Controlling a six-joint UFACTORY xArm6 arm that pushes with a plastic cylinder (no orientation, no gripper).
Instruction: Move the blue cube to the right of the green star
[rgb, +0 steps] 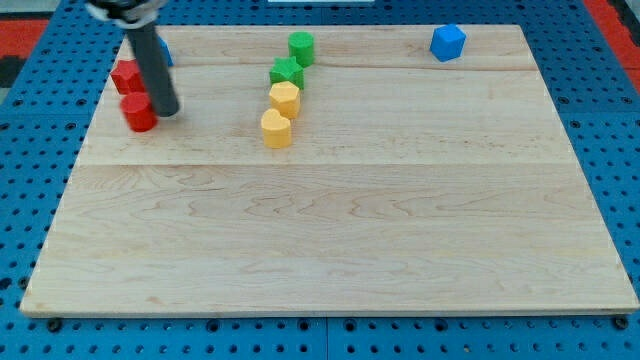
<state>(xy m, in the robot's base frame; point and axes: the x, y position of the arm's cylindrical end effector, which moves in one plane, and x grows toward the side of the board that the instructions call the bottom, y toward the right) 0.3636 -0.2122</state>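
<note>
No pincer on this rig, just a rod. My tip (166, 110) sits at the worktop's (330, 250) upper left, touching the red cylinder (139, 113). Blue cube (448, 42) is at the view's top right, well apart from the green star (286, 72). No labels or writing readable.
</note>
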